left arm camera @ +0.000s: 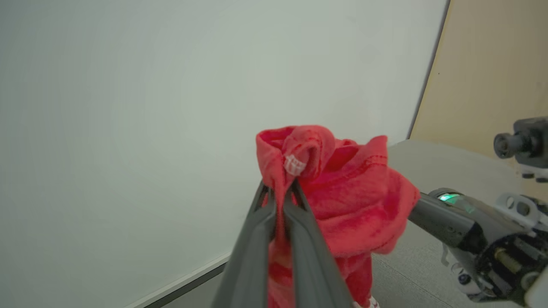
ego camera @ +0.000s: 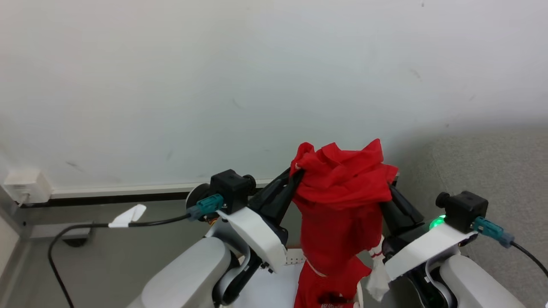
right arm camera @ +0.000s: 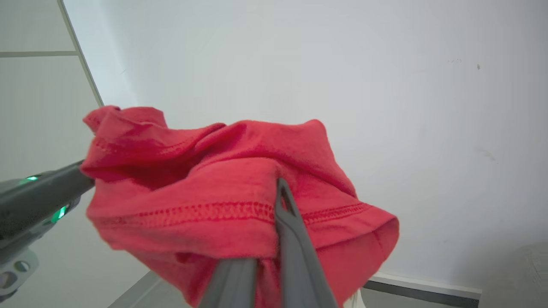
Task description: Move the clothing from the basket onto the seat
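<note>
The red clothing [ego camera: 340, 192] hangs bunched in the air in front of a white wall, stretched between both grippers. My left gripper [ego camera: 296, 174] is shut on its left top edge, and in the left wrist view the left gripper [left arm camera: 280, 188] pinches a fold of the clothing [left arm camera: 355, 205]. On the right edge my right gripper [ego camera: 390, 185] is shut on the cloth; in the right wrist view the right gripper [right arm camera: 274, 201] has one finger under the clothing's [right arm camera: 222, 188] hem. More red fabric trails down to the basket [ego camera: 294, 258], whose perforated wall peeks out below. The grey seat [ego camera: 492, 171] lies to the right.
A white wall stands close ahead, with a baseboard [ego camera: 128, 191] along its foot. A wall box [ego camera: 25, 186] and a black cable [ego camera: 85, 226] with a white tag lie at the left. A pale pad [ego camera: 267, 288] shows at the bottom, beside the basket wall.
</note>
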`<state>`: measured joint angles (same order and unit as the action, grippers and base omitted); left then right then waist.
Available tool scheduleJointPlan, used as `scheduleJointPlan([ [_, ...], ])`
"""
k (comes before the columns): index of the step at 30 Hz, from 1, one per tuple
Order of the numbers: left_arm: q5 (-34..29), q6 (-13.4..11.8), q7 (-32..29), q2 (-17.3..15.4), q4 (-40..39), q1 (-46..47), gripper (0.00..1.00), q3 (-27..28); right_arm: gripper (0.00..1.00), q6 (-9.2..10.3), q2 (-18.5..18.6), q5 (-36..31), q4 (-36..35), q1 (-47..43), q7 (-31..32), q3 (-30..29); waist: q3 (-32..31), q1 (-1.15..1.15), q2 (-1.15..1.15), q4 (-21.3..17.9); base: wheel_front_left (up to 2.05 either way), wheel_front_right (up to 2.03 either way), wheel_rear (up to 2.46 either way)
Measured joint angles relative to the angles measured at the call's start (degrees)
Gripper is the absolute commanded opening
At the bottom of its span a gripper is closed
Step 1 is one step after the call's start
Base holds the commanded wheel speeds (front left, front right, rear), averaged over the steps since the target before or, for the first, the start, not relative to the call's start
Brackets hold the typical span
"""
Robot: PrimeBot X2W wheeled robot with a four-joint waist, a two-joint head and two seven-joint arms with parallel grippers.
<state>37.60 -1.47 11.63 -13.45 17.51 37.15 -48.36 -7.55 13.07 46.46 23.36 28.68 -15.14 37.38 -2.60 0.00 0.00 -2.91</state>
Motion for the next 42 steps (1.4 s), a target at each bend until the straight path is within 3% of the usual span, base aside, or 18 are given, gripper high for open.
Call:
scheduleJointPlan([
  [3,0.4,0.2,0.0,0.1,-0.4,-0.3,0.00,0.0,0.00,0.00,0.2,-0.1,-2.1,-1.3,0.0,-2.9,0.3,0.00,0.00,-1.6,0.00,0.00,0.00],
  [4,0.5,0.2,-0.3,0.2,-0.5,-0.4,0.16,-0.1,0.00,0.00,0.4,-0.3,-2.8,-1.5,0.0,-4.0,0.4,0.00,0.00,-2.2,0.00,0.00,0.00],
  [5,0.8,0.4,-0.5,0.2,-0.6,-0.5,0.99,-0.2,0.00,0.00,0.7,-0.5,-3.5,-1.7,0.0,-5.1,0.5,0.00,0.00,-2.8,0.00,0.00,0.00],
  [22,-0.5,1.5,0.0,-0.2,-3.6,-1.7,1.00,-3.5,0.00,0.00,6.8,-6.2,-10.2,-2.1,0.0,-17.9,3.2,0.00,0.00,-16.9,0.00,0.00,0.00],
  [32,-2.6,1.8,0.6,-1.9,-4.6,-1.3,1.00,-4.6,0.00,0.00,9.0,-3.4,-15.6,-5.1,0.5,-23.0,5.6,0.00,0.00,-25.5,0.00,0.00,0.00],
  [42,-4.3,1.9,-0.2,-2.6,-5.6,1.2,1.00,-5.3,0.00,0.00,9.4,-3.3,-18.8,-5.4,3.6,-24.9,10.4,0.00,0.00,-27.7,0.00,0.00,0.00],
])
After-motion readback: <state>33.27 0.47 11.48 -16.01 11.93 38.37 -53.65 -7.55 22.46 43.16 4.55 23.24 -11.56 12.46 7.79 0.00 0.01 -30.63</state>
